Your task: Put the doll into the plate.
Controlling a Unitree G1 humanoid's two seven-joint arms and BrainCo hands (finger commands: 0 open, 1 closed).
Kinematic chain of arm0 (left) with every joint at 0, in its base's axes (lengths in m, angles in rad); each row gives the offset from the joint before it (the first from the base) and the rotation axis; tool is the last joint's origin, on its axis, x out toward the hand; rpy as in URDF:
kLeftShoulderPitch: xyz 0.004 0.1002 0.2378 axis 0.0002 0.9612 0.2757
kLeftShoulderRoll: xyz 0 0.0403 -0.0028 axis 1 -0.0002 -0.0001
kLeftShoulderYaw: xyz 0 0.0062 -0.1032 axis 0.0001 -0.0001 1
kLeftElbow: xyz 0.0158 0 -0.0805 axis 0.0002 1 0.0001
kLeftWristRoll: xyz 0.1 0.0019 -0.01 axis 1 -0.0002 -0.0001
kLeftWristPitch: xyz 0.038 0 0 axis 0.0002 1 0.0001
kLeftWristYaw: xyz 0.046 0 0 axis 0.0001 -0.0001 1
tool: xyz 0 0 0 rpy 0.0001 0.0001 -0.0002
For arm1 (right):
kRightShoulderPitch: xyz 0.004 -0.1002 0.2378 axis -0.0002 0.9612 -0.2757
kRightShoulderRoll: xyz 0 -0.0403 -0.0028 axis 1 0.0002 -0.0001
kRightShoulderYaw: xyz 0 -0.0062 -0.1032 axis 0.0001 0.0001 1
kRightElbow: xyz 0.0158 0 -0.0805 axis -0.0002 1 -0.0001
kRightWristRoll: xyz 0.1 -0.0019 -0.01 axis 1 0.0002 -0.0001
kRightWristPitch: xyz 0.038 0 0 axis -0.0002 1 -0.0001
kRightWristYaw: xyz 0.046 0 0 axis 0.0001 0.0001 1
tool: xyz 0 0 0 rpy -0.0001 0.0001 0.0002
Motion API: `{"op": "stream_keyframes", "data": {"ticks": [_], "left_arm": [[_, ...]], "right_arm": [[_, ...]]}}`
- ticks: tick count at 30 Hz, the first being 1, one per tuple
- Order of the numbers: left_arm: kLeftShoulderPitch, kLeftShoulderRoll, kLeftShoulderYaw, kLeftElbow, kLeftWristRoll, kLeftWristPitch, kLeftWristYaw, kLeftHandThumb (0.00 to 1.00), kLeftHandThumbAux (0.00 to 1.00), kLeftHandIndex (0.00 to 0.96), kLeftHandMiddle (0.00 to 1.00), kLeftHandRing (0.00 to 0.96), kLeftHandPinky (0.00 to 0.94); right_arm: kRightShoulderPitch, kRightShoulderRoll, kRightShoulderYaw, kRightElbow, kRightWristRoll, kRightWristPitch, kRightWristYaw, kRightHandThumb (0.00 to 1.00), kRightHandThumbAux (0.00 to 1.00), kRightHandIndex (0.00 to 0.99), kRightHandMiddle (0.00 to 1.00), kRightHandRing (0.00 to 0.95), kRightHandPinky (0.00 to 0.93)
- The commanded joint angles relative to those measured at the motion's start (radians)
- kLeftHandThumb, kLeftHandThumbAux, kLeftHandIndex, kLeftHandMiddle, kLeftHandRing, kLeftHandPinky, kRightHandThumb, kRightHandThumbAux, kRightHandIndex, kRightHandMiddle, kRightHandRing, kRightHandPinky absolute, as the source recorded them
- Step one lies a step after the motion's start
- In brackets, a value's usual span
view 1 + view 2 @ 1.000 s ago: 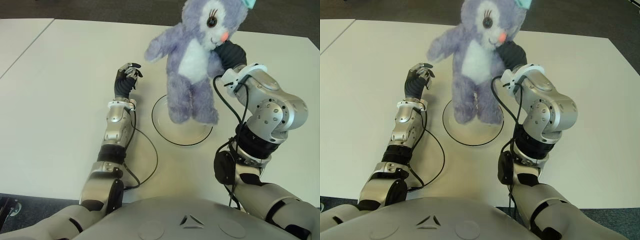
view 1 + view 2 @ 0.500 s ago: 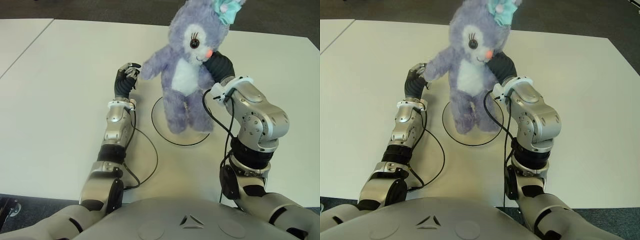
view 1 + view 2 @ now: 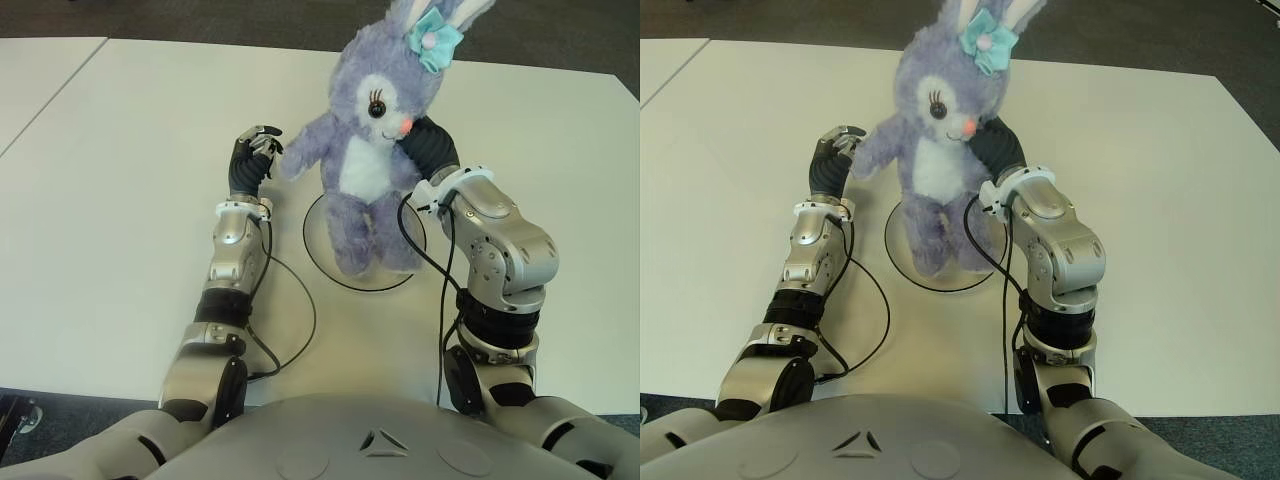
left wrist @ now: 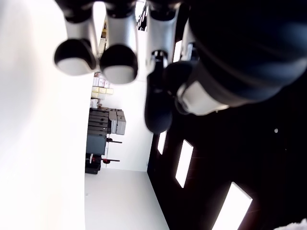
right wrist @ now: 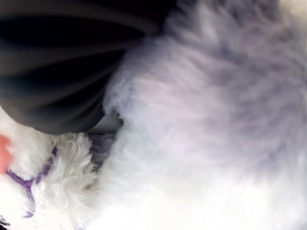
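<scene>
A purple plush rabbit doll (image 3: 372, 150) with a white belly and a teal bow is held upright, its feet still above the clear round plate (image 3: 318, 250) with a dark rim. My right hand (image 3: 430, 148) is shut on the doll from behind, at its neck and back; purple and white fur (image 5: 201, 124) fills the right wrist view. My left hand (image 3: 250, 160) shows just left of the plate, fingers curled and holding nothing, and the doll's outstretched arm reaches to its fingertips.
The white table (image 3: 120, 200) spreads wide on all sides. A seam with a second white table (image 3: 40, 70) runs at the far left. Dark floor (image 3: 200, 20) lies beyond the far edge. Black cables hang from both forearms.
My right arm has lowered the doll above the plate, but its feet have not reached the plate yet. The doll's head, cut off by the top edge before, now shows with ears and bow. The left hand stayed still.
</scene>
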Motion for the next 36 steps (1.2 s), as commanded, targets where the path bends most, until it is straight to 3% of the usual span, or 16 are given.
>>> {"op": "stream_keyframes", "data": {"ticks": [1,15,29,36], "left_arm": [[0.101,-0.021,0.005,0.065,-0.011,0.008,-0.008,0.710,0.705,0.442,0.886,0.889,0.870],[0.112,-0.021,0.006,0.049,-0.021,0.016,-0.018,0.710,0.705,0.442,0.884,0.887,0.867],[0.124,-0.026,0.006,0.034,-0.019,0.024,-0.019,0.710,0.705,0.442,0.884,0.886,0.868],[0.131,-0.027,0.004,0.019,-0.017,0.034,-0.016,0.710,0.705,0.442,0.883,0.887,0.869]], "right_arm": [[0.024,-0.012,0.017,0.013,-0.014,-0.050,0.015,0.969,0.626,0.828,0.498,0.874,0.890],[0.078,-0.005,0.012,0.061,-0.012,-0.138,0.044,0.969,0.626,0.828,0.498,0.874,0.892],[0.148,0.001,0.012,0.157,-0.037,-0.322,0.059,0.971,0.625,0.840,0.498,0.876,0.888],[0.157,0.003,0.004,0.182,-0.043,-0.364,0.054,0.971,0.625,0.849,0.498,0.878,0.890]]}}
